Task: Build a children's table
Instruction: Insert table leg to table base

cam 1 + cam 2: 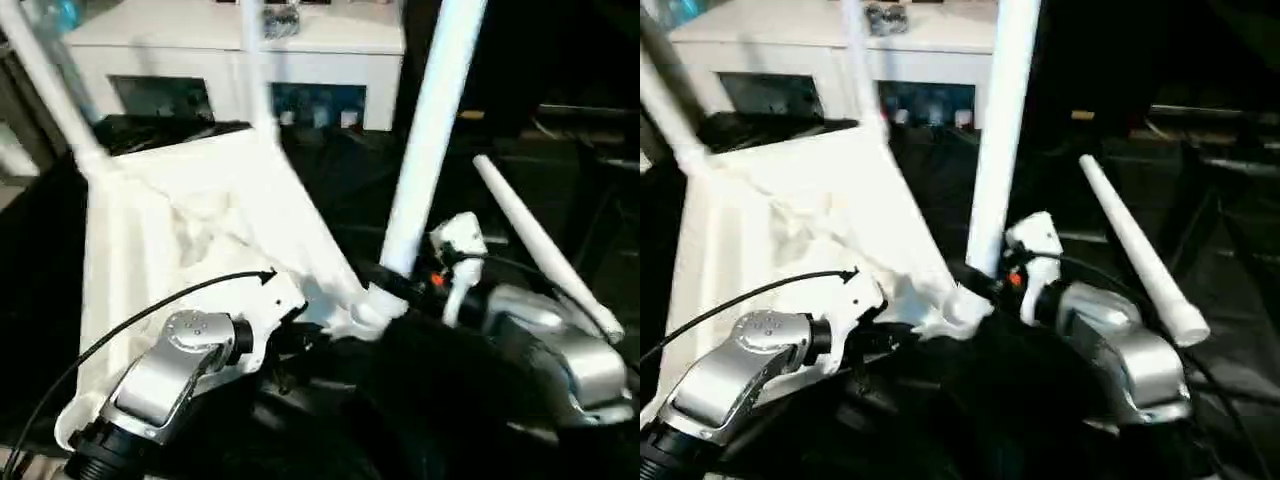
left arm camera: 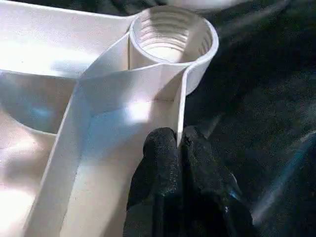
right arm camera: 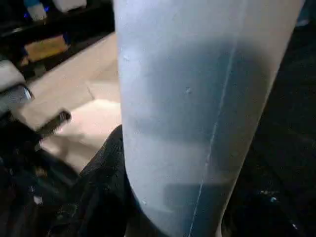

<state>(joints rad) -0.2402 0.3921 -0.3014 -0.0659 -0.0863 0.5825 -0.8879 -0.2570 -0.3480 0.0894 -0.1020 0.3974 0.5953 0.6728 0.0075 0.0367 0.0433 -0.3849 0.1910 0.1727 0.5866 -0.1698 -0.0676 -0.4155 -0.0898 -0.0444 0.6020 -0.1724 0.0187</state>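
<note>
Currently fitting legs: left gripper [image 2: 178, 148] pinches the rim of the white ribbed plastic square tabletop [image 1: 180, 240] near an empty socket [image 2: 170, 34]; right gripper [image 3: 123, 197] apparently clasps an upright white tubular leg [image 1: 430, 140]. Spare leg [image 1: 545, 245] at 3 o'clock. Next: seat the leg squarely.

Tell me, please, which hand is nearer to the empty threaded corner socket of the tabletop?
Left. The left hand is pinched on the thin tabletop rim right beside that socket; the right hand grips an upright leg near the same corner.

White tubular leg [image 3: 197, 113] close up, black fingers [image 3: 106, 182] against its side.
</note>
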